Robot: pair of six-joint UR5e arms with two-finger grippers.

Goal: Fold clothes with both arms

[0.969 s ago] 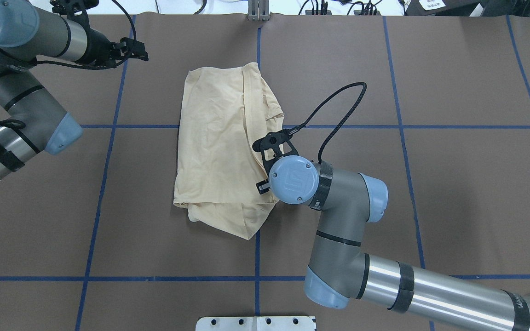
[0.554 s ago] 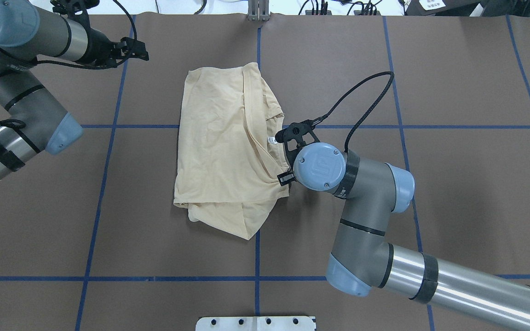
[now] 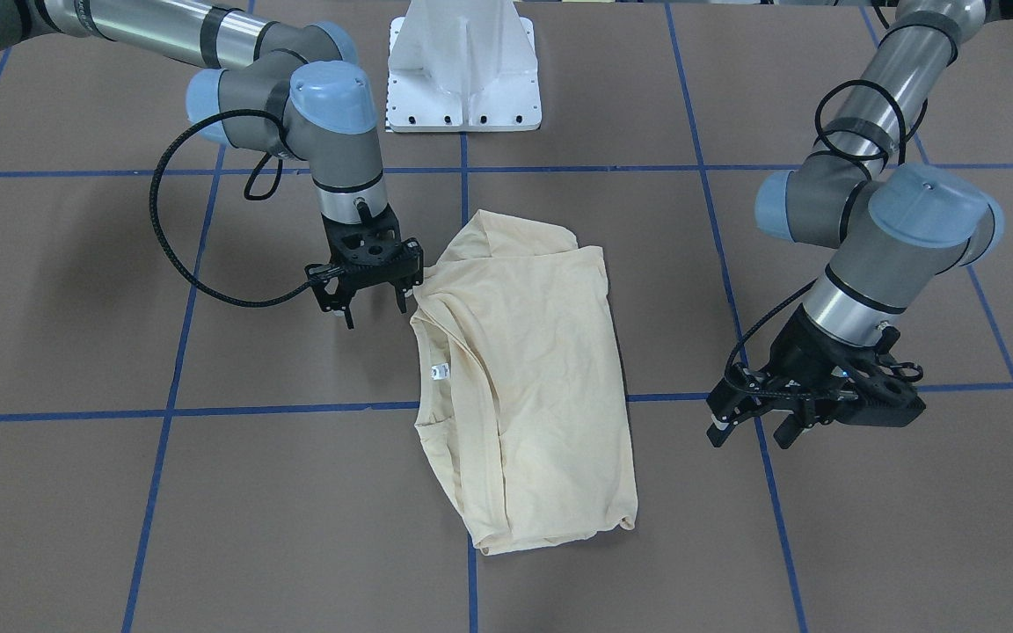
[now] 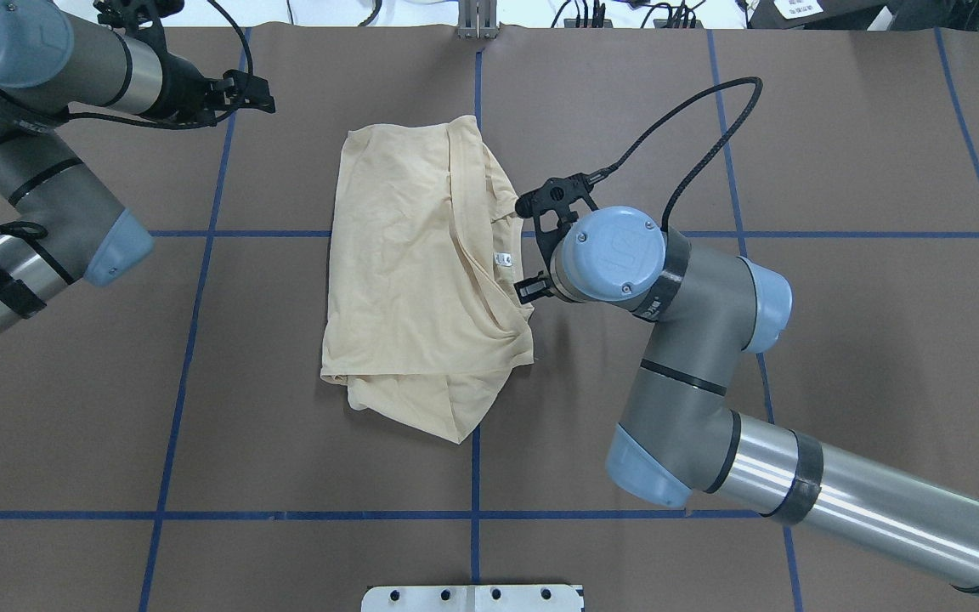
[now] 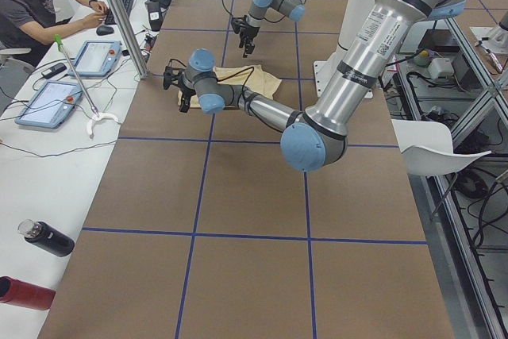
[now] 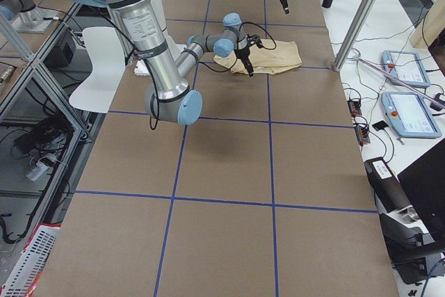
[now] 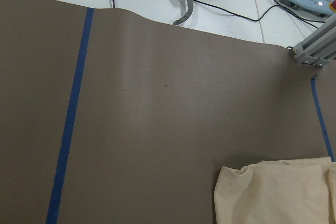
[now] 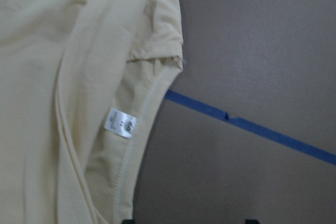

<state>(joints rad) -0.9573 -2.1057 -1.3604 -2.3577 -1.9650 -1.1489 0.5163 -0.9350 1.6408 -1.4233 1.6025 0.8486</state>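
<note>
Cream knit, plain side up: the shirt (image 4: pixel 421 272) lies on the brown table (image 4: pixel 838 340) straight out from the white pedestal (image 3: pixel 462 79). It is gathered into a rough oblong with several layers stacked. Its long axis runs directly away from the pedestal, along the blue tape line (image 4: pixel 474 476) that leads out from the pedestal's middle. The neck opening, with its small white label (image 3: pixel 439 371), sits on the long edge toward the robot's right.

The right pincer (image 3: pixel 375 312) hangs fingers-down on that same side of the pedestal's line, just beside the collar edge. Its jaws stand wide apart and hold nothing. In the front view one finger sits very near the cloth at the end closer to the pedestal, but whether it touches I cannot tell. From this pincer the shirt lies toward the robot's left.

The left pincer (image 3: pixel 751 435) is on the other side of the line and farther out from the pedestal, well apart from the shirt. Its jaws are also spread and empty.

The right arm is therefore much the nearer. I judge that any next grasp falls to it at the collar-side edge. A cross fold would bring one short end over the other along the long axis. For that the left arm would have a long way to come in.
</note>
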